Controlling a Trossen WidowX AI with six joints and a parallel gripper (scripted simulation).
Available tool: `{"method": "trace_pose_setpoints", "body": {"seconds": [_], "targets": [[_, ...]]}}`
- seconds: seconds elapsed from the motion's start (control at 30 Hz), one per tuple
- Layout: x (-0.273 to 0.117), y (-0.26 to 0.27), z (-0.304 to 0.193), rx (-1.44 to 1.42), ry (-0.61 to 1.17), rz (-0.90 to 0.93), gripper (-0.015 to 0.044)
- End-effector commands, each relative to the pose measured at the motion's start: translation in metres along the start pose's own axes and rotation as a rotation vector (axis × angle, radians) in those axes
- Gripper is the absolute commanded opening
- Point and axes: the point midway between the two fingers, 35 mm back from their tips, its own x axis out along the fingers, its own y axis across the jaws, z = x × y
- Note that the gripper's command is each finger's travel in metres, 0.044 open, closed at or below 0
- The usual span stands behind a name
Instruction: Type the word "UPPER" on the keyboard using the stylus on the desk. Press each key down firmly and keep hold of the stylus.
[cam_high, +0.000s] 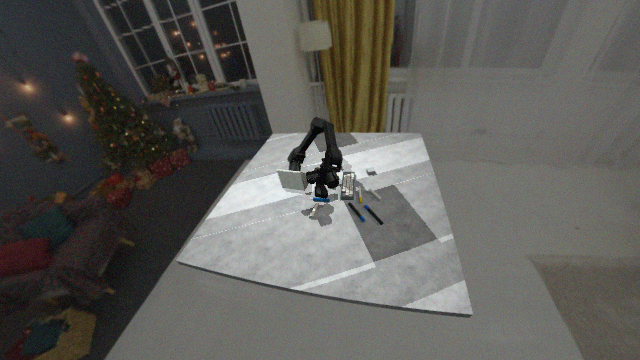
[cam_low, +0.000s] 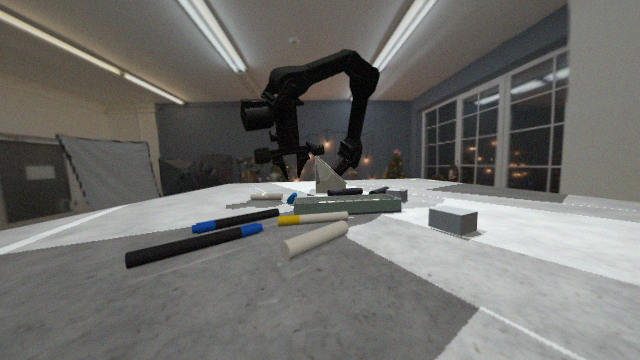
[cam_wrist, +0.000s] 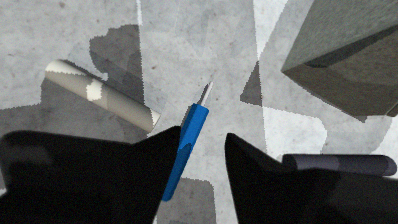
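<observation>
The blue stylus (cam_high: 321, 200) (cam_low: 292, 198) (cam_wrist: 193, 126) lies on the desk. In the wrist view its thin pale tip points up and slightly right, and its lower part runs along the edge of the left finger. My gripper (cam_low: 293, 178) (cam_wrist: 203, 136) is open and empty, pointing down above the stylus, with a gap between fingertips and desk in the exterior view. In the wrist view the stylus is nearer the left finger than the right. The keyboard (cam_high: 348, 185) (cam_low: 345, 204) lies right of the stylus in the top view; it is out of the wrist view.
A pale cylinder (cam_high: 314, 210) (cam_low: 266, 196) (cam_wrist: 102, 95) lies close to the stylus. A pale wedge (cam_high: 292, 180) (cam_low: 326, 181) (cam_wrist: 340, 35) stands nearby. Black-and-blue pens (cam_high: 356, 212) (cam_low: 195, 245), a yellow-and-white marker (cam_low: 320, 218) and a grey block (cam_low: 450, 220) lie around the keyboard.
</observation>
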Motion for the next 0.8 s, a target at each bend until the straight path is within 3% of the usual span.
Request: {"method": "trace_pose_setpoints", "body": {"seconds": [0.0,0.77], "targets": [[-0.0029,0.0012,-0.003,0.312,-0.106,-0.001,0.015],[0.0055,0.0023,-0.0066,0.312,-0.106,-0.002,0.015]]}}
